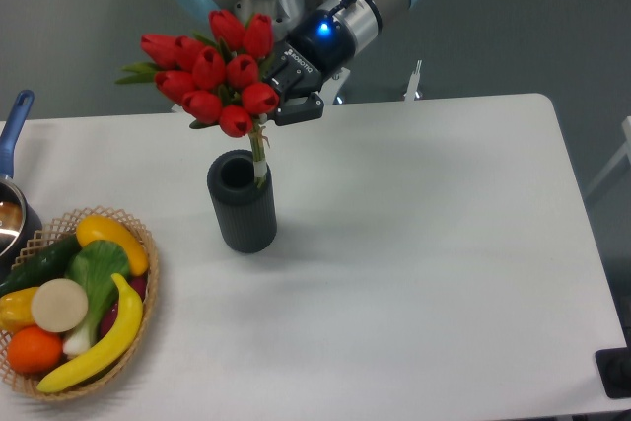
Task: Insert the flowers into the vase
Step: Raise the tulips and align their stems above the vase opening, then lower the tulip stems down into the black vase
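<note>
The black two-finger gripper (279, 110) is clamped on the bunch of red tulip flowers (219, 71), whose green stems reach down to the right rim of the dark ribbed cylindrical vase (242, 202) standing left of the white tabletop's (444, 234) centre, near the wicker basket (133, 362) at the front-left corner.

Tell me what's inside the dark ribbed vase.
The dark grey ribbed cylindrical vase shows a dark hollow mouth. The green stems of the red tulip bunch reach its right rim; whether their tips are inside is unclear.
</note>
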Motion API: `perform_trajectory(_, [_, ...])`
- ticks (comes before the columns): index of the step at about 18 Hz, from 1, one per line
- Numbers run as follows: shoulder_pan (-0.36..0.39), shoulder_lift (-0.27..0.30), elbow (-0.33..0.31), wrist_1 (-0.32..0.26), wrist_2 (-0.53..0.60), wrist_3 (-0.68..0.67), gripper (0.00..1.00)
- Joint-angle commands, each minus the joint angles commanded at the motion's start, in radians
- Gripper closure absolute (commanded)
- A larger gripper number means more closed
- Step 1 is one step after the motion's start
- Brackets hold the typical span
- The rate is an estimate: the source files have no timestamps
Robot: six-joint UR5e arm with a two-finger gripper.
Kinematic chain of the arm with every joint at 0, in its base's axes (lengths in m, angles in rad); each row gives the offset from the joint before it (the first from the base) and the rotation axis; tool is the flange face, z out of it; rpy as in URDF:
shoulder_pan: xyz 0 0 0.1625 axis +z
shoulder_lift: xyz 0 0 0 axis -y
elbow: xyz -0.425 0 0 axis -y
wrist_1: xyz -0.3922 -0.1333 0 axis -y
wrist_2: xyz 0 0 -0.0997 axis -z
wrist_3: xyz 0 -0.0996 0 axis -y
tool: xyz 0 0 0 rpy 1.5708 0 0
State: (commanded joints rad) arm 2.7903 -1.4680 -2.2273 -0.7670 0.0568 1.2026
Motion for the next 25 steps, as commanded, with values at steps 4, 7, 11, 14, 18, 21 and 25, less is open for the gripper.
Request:
perform_trajectory(4, [0.005, 0.02, -0.002, -0.002, -0.032, -0.002, 0.92])
perform_trajectory(7, [0.005, 0.028, 0.0, -0.002, -0.043, -0.006, 0.92])
perform_trajectory(11, [0.002, 0.028, -0.002, -0.002, -0.043, -0.006, 0.92])
perform_trajectory(14, [-0.002, 0.028, -0.005, -0.002, -0.043, -0.006, 0.92])
perform_trajectory(18, [-0.006, 0.025, -0.008, -0.002, -0.043, -0.002, 0.92])
perform_trajectory(21, [-0.009, 0.021, -0.014, -0.002, -0.043, 0.0, 0.92])
perform_trajectory(25, [-0.02, 0.012, -0.026, 0.0, -0.041, 0.031, 0.92])
